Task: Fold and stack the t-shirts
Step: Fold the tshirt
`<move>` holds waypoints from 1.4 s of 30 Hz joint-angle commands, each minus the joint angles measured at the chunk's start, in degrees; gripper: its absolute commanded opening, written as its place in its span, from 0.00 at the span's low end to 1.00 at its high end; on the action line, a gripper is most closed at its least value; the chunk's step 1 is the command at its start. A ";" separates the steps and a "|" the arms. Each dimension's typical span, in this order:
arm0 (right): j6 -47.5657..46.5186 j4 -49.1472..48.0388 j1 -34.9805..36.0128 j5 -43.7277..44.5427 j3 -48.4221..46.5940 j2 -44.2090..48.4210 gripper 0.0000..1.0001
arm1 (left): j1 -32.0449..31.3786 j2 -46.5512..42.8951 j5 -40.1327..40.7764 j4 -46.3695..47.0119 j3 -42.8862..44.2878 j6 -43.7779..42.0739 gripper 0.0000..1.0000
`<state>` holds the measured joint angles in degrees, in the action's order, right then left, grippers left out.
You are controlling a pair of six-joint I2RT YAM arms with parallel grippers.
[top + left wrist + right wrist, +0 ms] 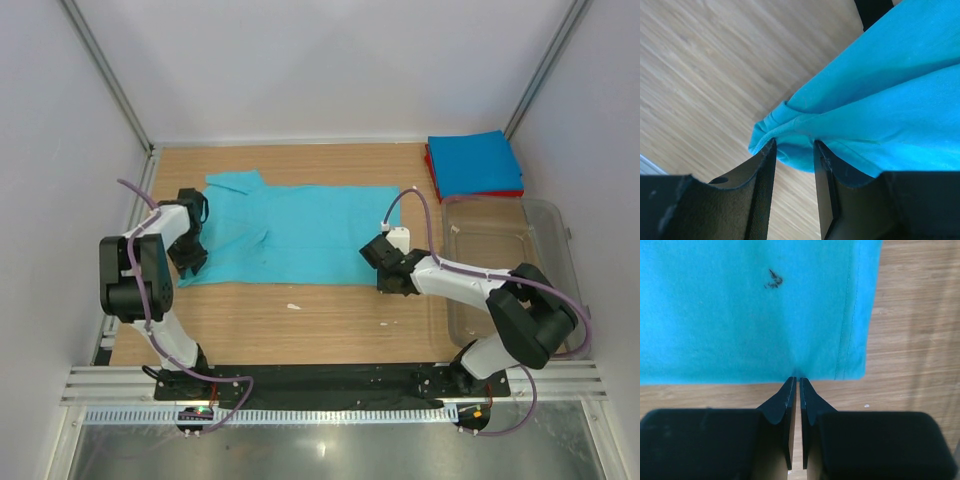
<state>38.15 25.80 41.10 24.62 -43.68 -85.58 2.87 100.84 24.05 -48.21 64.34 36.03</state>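
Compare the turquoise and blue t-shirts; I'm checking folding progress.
The turquoise t-shirt lies spread out; the blue t-shirt is folded square. The left end effector, still part open, and right end effector, shut, are at the turquoise one's edge; the blue one sits untouched on the red t-shirt. Both are plain cloth.

Overhead view. A turquoise t-shirt [290,232] lies spread across the wooden table [330,322]. The left gripper [190,260] meets its near left corner and the right gripper [382,264] its near right corner. At far right, a blue folded t-shirt [472,162] rests on a red folded t-shirt [432,170], just beyond a clear plastic tub [505,265].
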 commanded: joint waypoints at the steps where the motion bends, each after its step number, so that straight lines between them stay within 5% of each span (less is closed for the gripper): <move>1: 1.40 -0.40 0.47 0.08 0.61 3.66 0.13 | 1.25 -2.84 2.58 -1.89 -1.49 1.50 0.37; 11: 0.79 2.84 0.65 -1.33 0.18 6.82 0.14 | 2.31 -10.28 -0.40 -4.70 -0.02 0.19 0.38; 17: -5.62 4.08 -1.28 -4.49 -10.27 10.53 0.27 | 2.22 -16.55 -13.14 2.31 7.90 -6.49 0.48; 30: -21.45 -2.07 -20.35 -21.18 -38.56 -11.08 0.43 | 8.37 11.20 -28.71 15.33 31.54 -14.06 0.45; 42: -28.39 -1.89 -26.24 -28.75 -44.82 -23.57 0.48 | 10.40 36.95 -34.51 17.62 54.13 -15.11 0.42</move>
<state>12.58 25.28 16.32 -1.28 -86.59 -108.01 12.67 135.46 -7.25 -32.99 112.77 21.87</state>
